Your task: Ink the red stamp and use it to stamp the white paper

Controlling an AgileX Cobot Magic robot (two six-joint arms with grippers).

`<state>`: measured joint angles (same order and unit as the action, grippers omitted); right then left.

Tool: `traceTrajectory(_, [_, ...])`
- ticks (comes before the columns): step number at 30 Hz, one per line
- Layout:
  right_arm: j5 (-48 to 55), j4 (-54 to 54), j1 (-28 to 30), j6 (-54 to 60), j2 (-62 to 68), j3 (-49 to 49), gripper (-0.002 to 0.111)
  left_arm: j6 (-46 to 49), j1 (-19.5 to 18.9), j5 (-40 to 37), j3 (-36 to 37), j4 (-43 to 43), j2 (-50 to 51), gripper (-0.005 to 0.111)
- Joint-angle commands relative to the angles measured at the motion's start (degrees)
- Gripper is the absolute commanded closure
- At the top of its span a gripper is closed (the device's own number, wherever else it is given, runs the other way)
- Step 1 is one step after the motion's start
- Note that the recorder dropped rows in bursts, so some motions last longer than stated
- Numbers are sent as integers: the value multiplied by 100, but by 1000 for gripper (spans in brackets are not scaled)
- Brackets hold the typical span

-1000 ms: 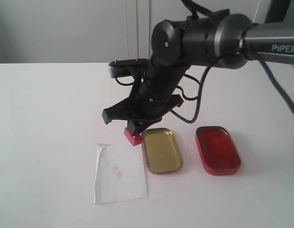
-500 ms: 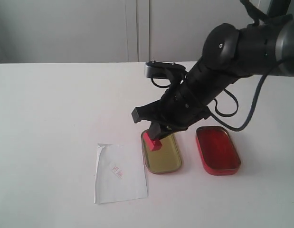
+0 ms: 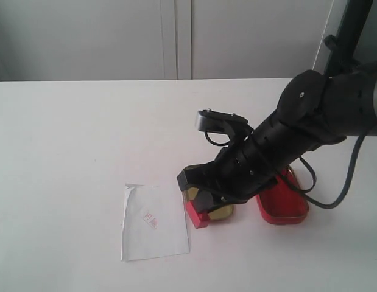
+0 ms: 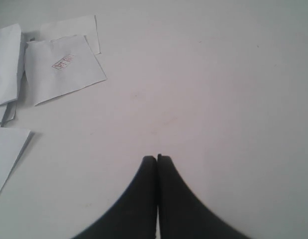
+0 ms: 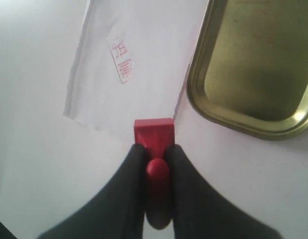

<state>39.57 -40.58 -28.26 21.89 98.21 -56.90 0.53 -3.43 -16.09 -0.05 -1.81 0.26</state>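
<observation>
My right gripper (image 3: pixel 202 204) is shut on the knob of the red stamp (image 3: pixel 196 216), holding it low beside the right edge of the white paper (image 3: pixel 154 231). In the right wrist view the stamp's square base (image 5: pixel 154 132) points down at that paper edge, between the black fingers (image 5: pixel 136 159). The white paper (image 5: pixel 129 45) bears one red print (image 5: pixel 122 66). Whether the stamp touches the table, I cannot tell. My left gripper (image 4: pixel 157 159) is shut and empty over bare table, outside the exterior view.
A gold oval tin (image 3: pixel 225 212) lies right of the paper, mostly behind my arm, and shows as the gold tin (image 5: pixel 258 74) in the right wrist view. A red oval tin (image 3: pixel 284 208) sits further right. Several loose paper sheets (image 4: pixel 64 69) lie near the left gripper.
The right arm swung from behind the gold tin, across it, toward the front and down. The stamp went with it and now sits by the paper's right edge.
</observation>
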Motion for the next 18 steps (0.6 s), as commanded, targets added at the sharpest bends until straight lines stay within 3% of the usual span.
traceTrajectory(1, [-212, -290, 32, 279, -94, 327, 108, -53, 18, 23, 5, -27, -26, 107])
traceTrajectory(8, [-241, -1074, 81, 849, -94, 688, 108, -53, 18, 23, 5, -27, -26, 107])
traceTrajectory(18, [-192, -1888, 662, 1746, -94, 1247, 108, -53, 18, 23, 5, -27, -26, 107])
